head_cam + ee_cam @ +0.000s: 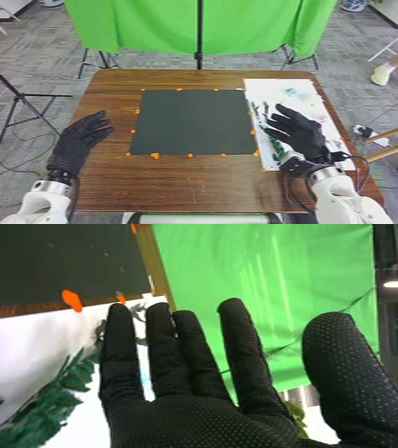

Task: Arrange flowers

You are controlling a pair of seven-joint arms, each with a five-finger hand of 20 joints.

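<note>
Left hand: we see it [78,142] over the table's [107,182] left part, fingers extended and loosely together, thumb apart, holding nothing.
Dark mat: it lies [191,122] between our two hands, orange marks around its edge.
Greenery: our leafy stems [58,399] lie on the white sheet [306,107], just right of the mat, partly hidden by the right hand. Their long axis runs roughly along the sheet's long side, near to far; we cannot tell which end is the tip.
Right hand: we see it [298,132] above the sheet, empty, fingers straight and spread, thumb wide.
Pot: blue-and-white [354,5], on the floor behind; contents unclear.
</note>
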